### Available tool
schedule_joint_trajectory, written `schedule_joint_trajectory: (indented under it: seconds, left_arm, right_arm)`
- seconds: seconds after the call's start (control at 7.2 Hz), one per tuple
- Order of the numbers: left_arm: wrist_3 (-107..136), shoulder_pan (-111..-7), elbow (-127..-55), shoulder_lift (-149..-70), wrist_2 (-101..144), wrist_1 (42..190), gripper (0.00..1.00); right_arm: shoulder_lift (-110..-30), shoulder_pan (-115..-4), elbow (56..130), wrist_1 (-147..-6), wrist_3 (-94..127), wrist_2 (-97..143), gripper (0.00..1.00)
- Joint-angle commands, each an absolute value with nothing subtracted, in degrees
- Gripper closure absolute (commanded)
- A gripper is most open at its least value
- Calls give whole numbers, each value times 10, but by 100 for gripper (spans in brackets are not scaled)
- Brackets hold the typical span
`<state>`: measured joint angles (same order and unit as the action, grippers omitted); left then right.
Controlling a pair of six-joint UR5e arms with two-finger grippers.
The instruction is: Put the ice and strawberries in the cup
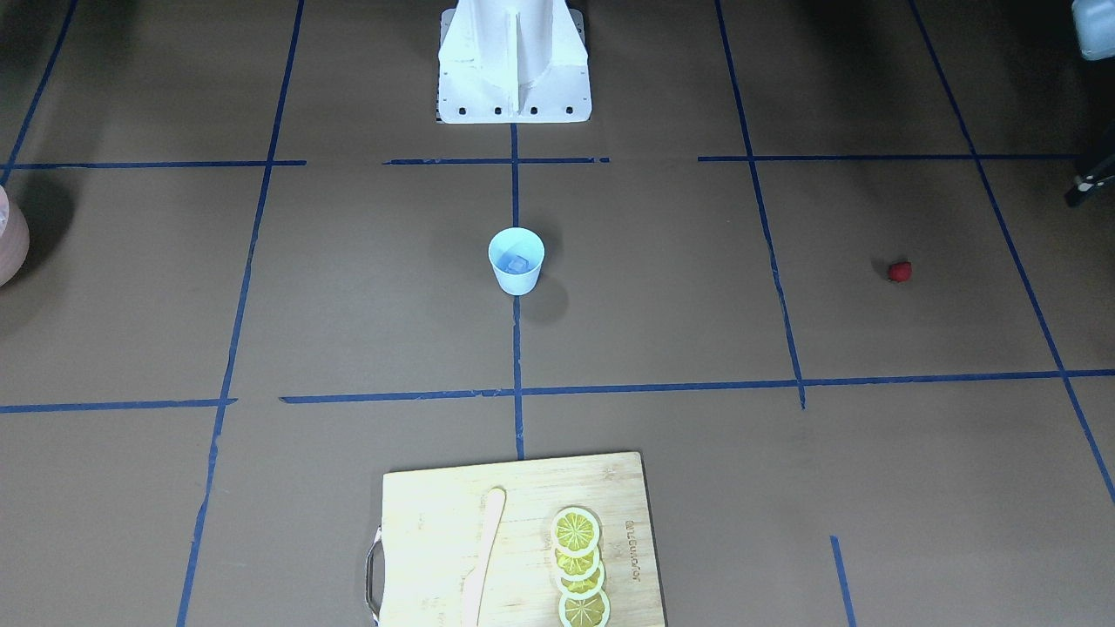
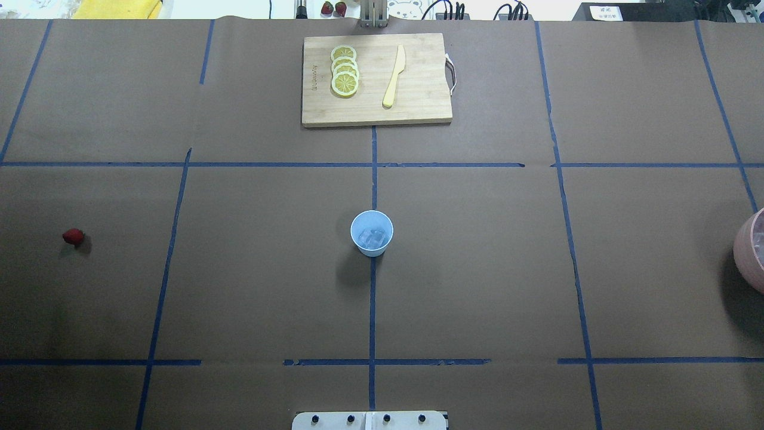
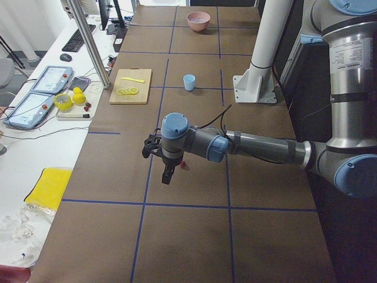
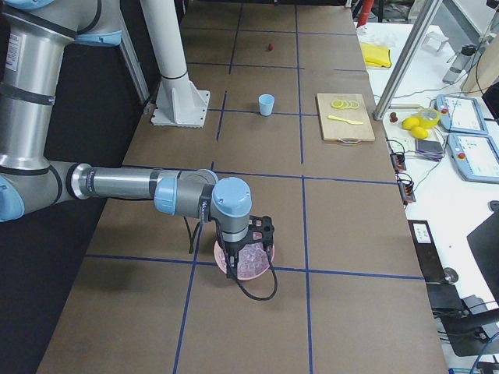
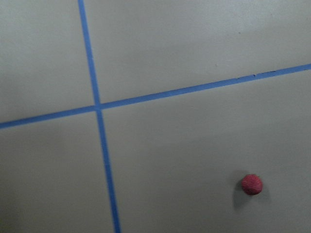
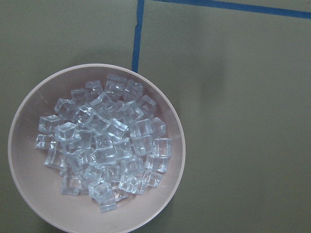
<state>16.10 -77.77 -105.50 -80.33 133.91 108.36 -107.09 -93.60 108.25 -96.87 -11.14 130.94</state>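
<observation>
Cup [image 2: 371, 233], pale blue and upright, at the centre of the table on the middle tape line, where either arm can probably reach it. Ice [image 2: 371, 239] lies in its bottom, a cube or two, so the ice step is judged begun. The remaining ice cubes [image 6: 104, 145] are heaped in a pink bowl [image 6: 34, 199] at 3 o'clock from the cup in the overhead view, well apart from it. The right gripper [image 4: 248, 251] hangs directly above this bowl, its wrist camera looking straight down into the heap, a stance suited to taking another cube. Whether its fingers are apart or together cannot be told, as only the side view shows it. The strawberry [image 2: 73, 236] lies alone on the paper at 9 o'clock from the cup, also well apart. The left gripper [image 3: 167, 177] points down near it, with the berry at 4 o'clock in its wrist view; its finger state cannot be told either. At 12 o'clock, a cutting board [image 2: 418, 101] carries lemon slices [image 2: 344, 70] and a knife [image 2: 394, 76], outside the task.
</observation>
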Motion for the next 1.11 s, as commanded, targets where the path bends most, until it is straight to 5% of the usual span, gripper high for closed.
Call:
schedule_joint_trajectory:
  seconds: [0.0,0.97]
  left_arm:
    - [318,-675,-1055,-792,1283,1173,0]
    - [452,-516,-971,-837,1191,1253,0]
  right_arm:
    - [-1071,-936,1083,-968,-110,1310,1]
    - [-1071,-936,1082,-968,-111,1310,0]
